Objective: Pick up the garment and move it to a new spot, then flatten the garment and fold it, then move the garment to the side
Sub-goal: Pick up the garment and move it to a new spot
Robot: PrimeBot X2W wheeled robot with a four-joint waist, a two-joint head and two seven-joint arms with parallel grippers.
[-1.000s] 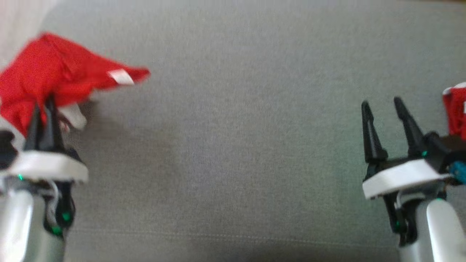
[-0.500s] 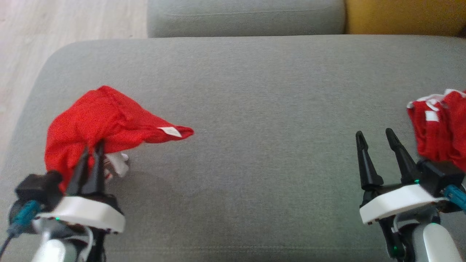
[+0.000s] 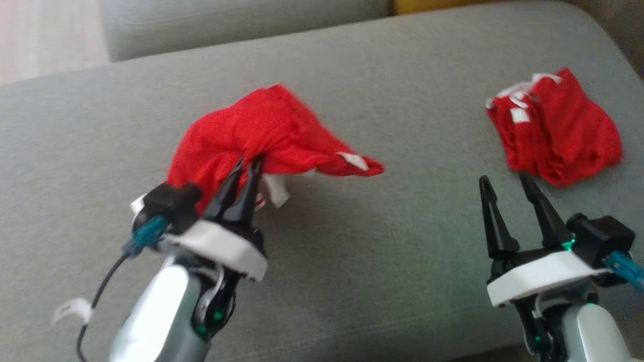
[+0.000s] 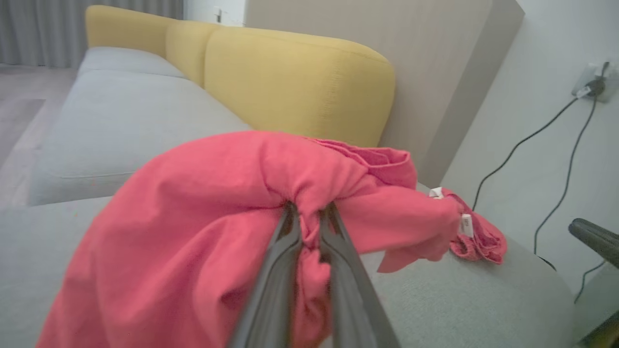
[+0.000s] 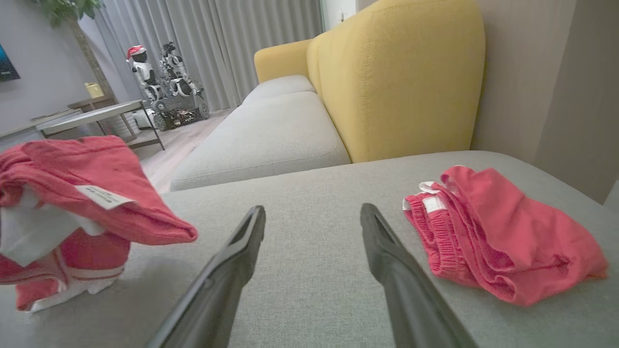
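Red garment (image 3: pixel 261 125), white label (image 3: pixel 353 161) unreadable, left gripper (image 3: pixel 250 162) clamped

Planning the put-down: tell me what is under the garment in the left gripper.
Grey cushion lies beneath the garment, pinched by the left gripper. The patch under its folds is covered.

A bunched red fabric garment (image 3: pixel 261 130) with white trim hangs in a loose heap from the closed fingertips of the left gripper (image 3: pixel 249 162) — pinched at a gathered fold — over the left-middle of the grey sofa cushion (image 3: pixel 352 261), one pointed flap with a small white label trailing right
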